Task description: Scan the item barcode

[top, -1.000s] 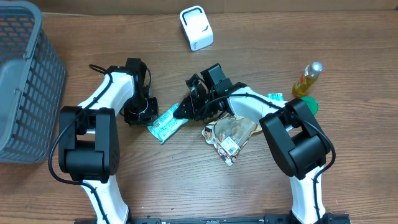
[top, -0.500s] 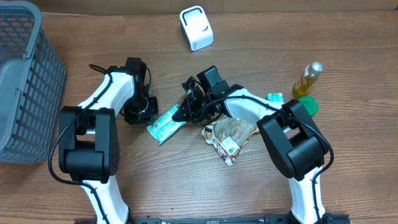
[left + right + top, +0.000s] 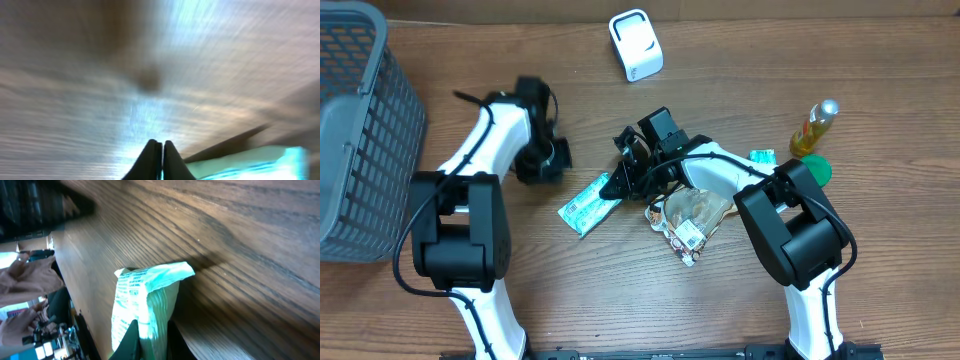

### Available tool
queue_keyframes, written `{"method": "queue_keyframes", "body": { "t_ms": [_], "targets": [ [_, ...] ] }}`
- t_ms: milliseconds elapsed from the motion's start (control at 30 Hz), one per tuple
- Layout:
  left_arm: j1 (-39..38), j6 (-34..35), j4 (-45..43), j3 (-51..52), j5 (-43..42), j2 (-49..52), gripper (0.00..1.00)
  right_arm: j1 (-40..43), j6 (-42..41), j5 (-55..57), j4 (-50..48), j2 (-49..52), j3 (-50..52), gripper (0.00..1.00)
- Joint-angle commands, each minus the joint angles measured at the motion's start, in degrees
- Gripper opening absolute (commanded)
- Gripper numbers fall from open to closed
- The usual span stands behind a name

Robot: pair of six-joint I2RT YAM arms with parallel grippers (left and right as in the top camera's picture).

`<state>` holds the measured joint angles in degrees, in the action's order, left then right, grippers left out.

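Note:
The item, a flat green and white packet (image 3: 586, 201), lies on the wooden table between my two arms. My right gripper (image 3: 617, 183) is shut on its right end. In the right wrist view the packet (image 3: 145, 292) runs away from the dark fingertips (image 3: 131, 336), which pinch its near edge. My left gripper (image 3: 551, 160) is shut on nothing and sits up and to the left of the packet, apart from it. The blurred left wrist view has the closed gripper (image 3: 162, 150) over bare wood and a strip of packet (image 3: 250, 162) at lower right. I cannot make out a barcode.
A white boxy device (image 3: 636, 45) stands at the back centre. A grey mesh basket (image 3: 360, 130) fills the far left. A crumpled foil snack bag (image 3: 692, 218) lies under the right arm. A yellow bottle (image 3: 816, 128) and a green lid (image 3: 817, 168) are at the right.
My right gripper has closed on the packet's right end. My left arm has pulled back and up, away from the packet's other end.

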<state>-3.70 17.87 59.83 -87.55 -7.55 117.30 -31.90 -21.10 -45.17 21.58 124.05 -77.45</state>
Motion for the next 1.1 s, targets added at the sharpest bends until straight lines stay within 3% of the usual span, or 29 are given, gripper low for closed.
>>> {"method": "queue_keyframes", "body": {
  "t_ms": [0,33,100,533,1067],
  "targets": [
    [1.68,0.59,0.02,-5.51,0.96,-0.04,0.24,1.11,3.67,-2.73,1.86,-1.38,-0.66,0.04],
    [2.16,0.59,-0.15,-6.14,1.25,-0.04,0.42,1.27,4.33,-2.73,2.93,-2.29,-0.94,0.04],
    [3.26,0.57,-0.55,-6.75,2.1,-0.04,1.0,1.66,6.08,-2.78,5.27,-4.83,-1.49,0.04],
    [5.07,0.55,-0.33,-6.73,2.21,-0.04,0.99,6.95,14.23,-5.51,15.76,-26.51,-1.79,0.04],
    [5.07,0.55,-0.33,-6.71,2.21,-0.04,1.0,7.02,15.65,-5.49,20.35,-27.61,-1.75,0.04]
  ]
}}
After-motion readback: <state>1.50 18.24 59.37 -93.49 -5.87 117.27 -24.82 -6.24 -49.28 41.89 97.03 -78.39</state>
